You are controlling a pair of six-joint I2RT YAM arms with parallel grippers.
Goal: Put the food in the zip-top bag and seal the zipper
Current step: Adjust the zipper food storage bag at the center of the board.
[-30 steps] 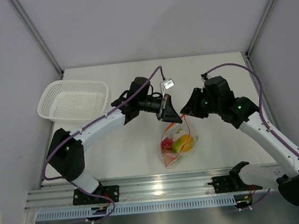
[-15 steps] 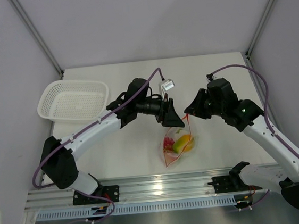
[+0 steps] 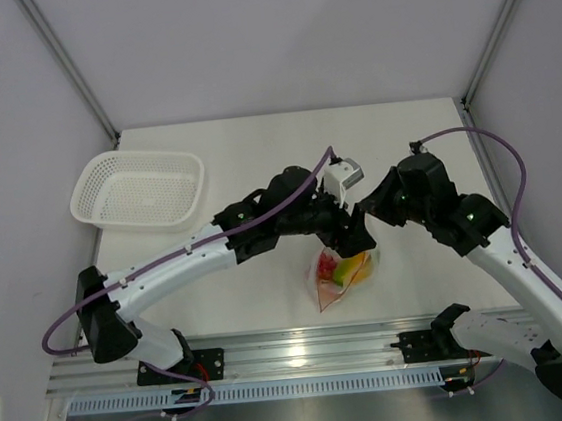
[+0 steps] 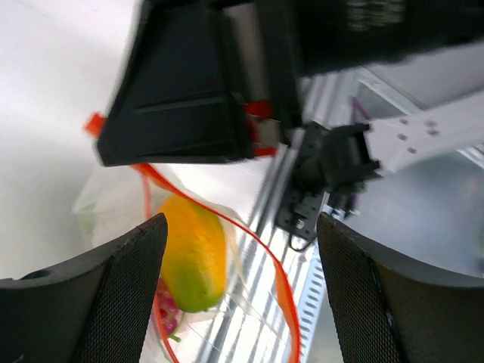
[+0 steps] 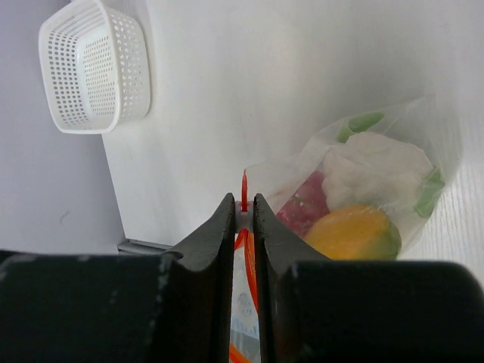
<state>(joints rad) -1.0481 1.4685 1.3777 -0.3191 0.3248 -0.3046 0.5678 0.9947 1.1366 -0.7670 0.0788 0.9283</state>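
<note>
The right jaws are pinched almost shut on the zipper at the mouth of the zip-top bag. The left jaws stand wide, with the bag seen between them. Below the right jaws, inside the bag, lie 1 mango, red grapes and white-and-green pieces.

White mesh basket is set upright at the far-left corner of the pale worktop, close to the left wall. A ribbed metal rail is fixed along the near edge.
</note>
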